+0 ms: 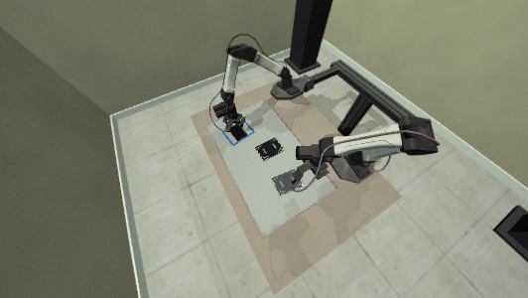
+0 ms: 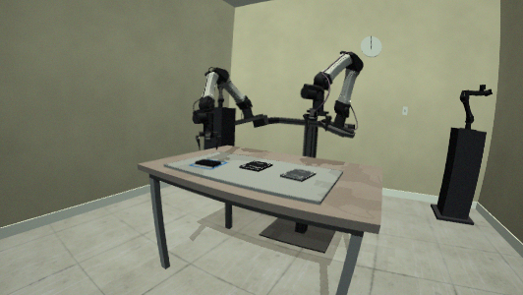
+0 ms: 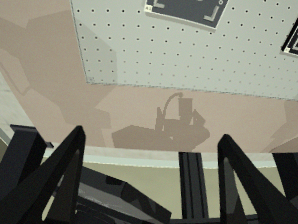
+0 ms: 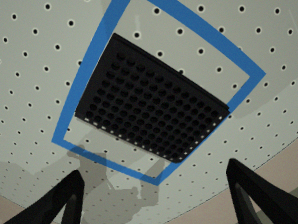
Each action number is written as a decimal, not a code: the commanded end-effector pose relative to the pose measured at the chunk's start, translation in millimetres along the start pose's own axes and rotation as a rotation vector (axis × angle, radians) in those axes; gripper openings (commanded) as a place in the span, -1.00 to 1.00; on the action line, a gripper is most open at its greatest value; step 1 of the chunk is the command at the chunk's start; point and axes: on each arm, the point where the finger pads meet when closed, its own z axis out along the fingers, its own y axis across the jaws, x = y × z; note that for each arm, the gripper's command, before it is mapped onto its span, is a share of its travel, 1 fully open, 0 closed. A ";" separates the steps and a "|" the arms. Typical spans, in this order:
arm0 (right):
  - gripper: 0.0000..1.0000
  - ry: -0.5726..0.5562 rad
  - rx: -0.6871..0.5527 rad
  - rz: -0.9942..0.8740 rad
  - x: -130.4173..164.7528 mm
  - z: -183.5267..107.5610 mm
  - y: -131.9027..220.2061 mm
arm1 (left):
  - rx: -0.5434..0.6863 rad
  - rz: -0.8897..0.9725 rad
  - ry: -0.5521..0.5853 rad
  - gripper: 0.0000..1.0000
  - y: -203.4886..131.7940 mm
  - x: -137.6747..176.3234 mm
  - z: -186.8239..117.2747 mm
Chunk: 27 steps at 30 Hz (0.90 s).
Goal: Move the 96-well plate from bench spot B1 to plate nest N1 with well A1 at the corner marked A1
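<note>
96-well plate partly hidden in top view by right hand; hand wide, fingers cropped in wrist view.

Matt black plastic-looking plate; smooth, perforated pale board.
</note>
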 end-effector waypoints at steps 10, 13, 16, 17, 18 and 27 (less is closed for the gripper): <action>1.00 -0.014 0.033 -0.467 -4.0 -8.0 -5.7 | 0.003 0.001 0.009 1.00 1.6 6.5 -2.4; 1.00 -0.013 0.033 -0.501 -4.0 -8.0 -5.7 | 0.003 0.001 0.009 1.00 1.6 6.5 -2.4; 1.00 -0.012 0.034 -0.601 -3.9 -8.0 -5.7 | 0.003 0.001 0.009 1.00 1.6 6.5 -2.4; 1.00 -0.011 0.034 -0.634 -3.9 -8.0 -5.7 | 0.003 0.001 0.009 1.00 1.6 6.5 -2.4; 1.00 -0.010 0.034 -0.667 -4.0 -8.0 -5.7 | 0.003 0.001 0.009 1.00 1.6 6.5 -2.4; 1.00 -0.006 0.035 -0.905 -3.8 -7.9 -5.7 | 0.003 0.001 0.009 1.00 1.6 6.5 -2.4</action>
